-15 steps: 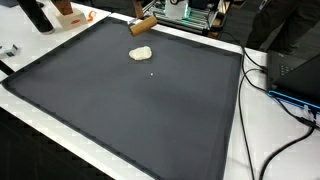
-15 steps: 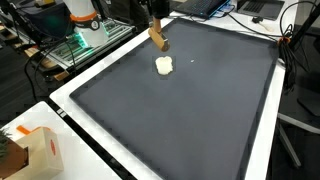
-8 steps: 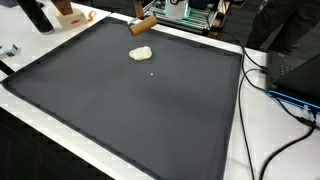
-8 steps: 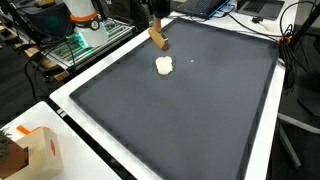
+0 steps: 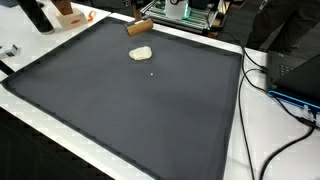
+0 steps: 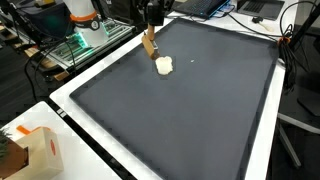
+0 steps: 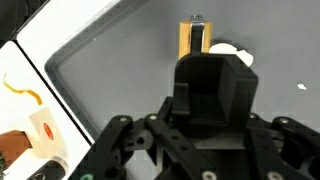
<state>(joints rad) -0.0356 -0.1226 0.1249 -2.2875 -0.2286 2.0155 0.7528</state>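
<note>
A long wooden piece (image 6: 148,44) hangs from my gripper (image 6: 151,18) at the far edge of the black mat (image 6: 190,110), its lower end just above the mat. Its tan body (image 5: 139,27) also shows near the mat's back edge. A cream lump (image 6: 164,65) lies on the mat right beside the wood's lower end; whether they touch is unclear. In the wrist view the wooden piece (image 7: 190,40) sticks out past the black gripper (image 7: 200,70), with the cream lump (image 7: 228,52) just to the right of it. The jaws themselves are hidden by the gripper body.
A white table border (image 5: 250,120) surrounds the mat. Cables and a dark device (image 5: 295,75) lie along one side. An orange-and-white box (image 6: 35,150) stands off a mat corner. A green circuit rack (image 6: 75,42) and an orange-white item (image 5: 68,14) sit near the back.
The wooden piece has moved down a little. The cream lump has stayed put.
</note>
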